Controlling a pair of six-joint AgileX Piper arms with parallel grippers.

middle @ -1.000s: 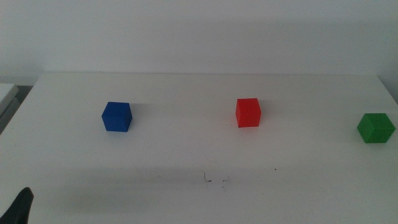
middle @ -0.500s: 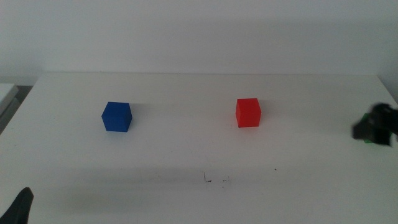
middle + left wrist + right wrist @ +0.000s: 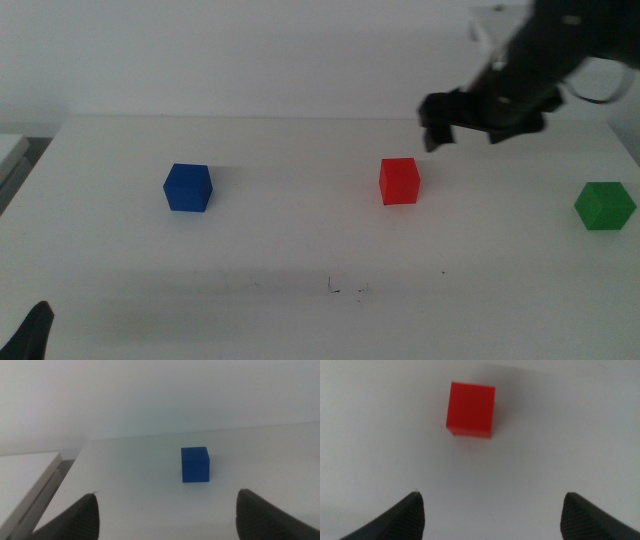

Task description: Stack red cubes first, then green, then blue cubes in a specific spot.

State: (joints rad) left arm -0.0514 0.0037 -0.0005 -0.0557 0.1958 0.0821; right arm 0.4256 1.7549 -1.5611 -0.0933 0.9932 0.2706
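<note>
In the middle view, the right gripper has swung in from the right edge, where half a second ago it blurred over the green cube, and now hangs in the upper right of the frame, just above and right of the red cube; a second ago no right arm showed at all. The green cube sits uncovered again at the far right, in the same place as before. The right wrist view looks straight down on the red cube, with the jaws spread wide to either side and nothing between them. The blue cube rests at centre left, unmoved. The left gripper waits at the bottom left corner; its wrist view shows its jaws parted too, facing the blue cube. The marked spot, faint dark scribbles low in the centre, is bare; no cube is stacked yet. The shift suggests the red cube is the first target, matching the required order; lowering around it appears to be the next step.
</note>
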